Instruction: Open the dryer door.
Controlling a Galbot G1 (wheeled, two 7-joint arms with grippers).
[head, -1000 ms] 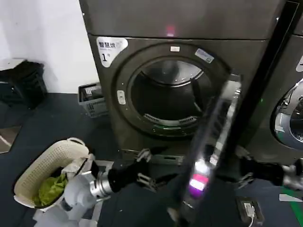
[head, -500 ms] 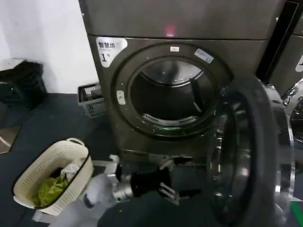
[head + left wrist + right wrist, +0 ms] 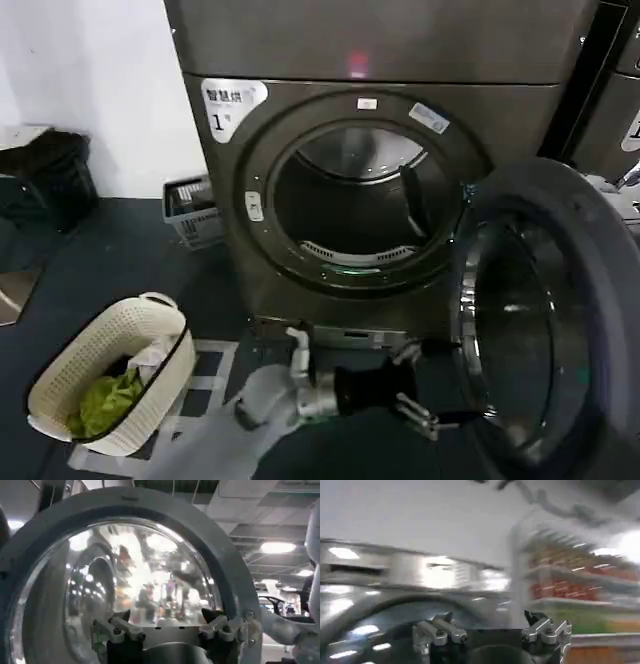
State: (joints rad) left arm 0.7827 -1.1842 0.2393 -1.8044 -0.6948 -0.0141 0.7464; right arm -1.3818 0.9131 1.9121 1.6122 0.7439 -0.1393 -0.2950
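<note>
So nearest the camera, bottom centre of the head view, the left gripper is stretched out low in front of the machine with its fingers spread wide and nothing between them. Its own wrist camera shows the same thing: the two fingertips set well apart, pointing straight at the clear glass dome of the door.

Just past those fingers, filling the lower right of the head view, is the dryer door. It's already swung way out, standing on edge with the hinge side toward the machine and the inner side facing the gripper. That's the relation that matters: the door lies to the gripper's right, very close, though I can't tell if a fingertip is actually touching the rim. My read is any further move is just a nudge outward along the swing, or backing off, since the job looks basically done.

Further back, centre frame, the dryer has its drum wide open, with the "1" sticker at upper left.

The right gripper has its fingers held wide too, gripping nothing; the left arm is clearly the nearer one.
</note>
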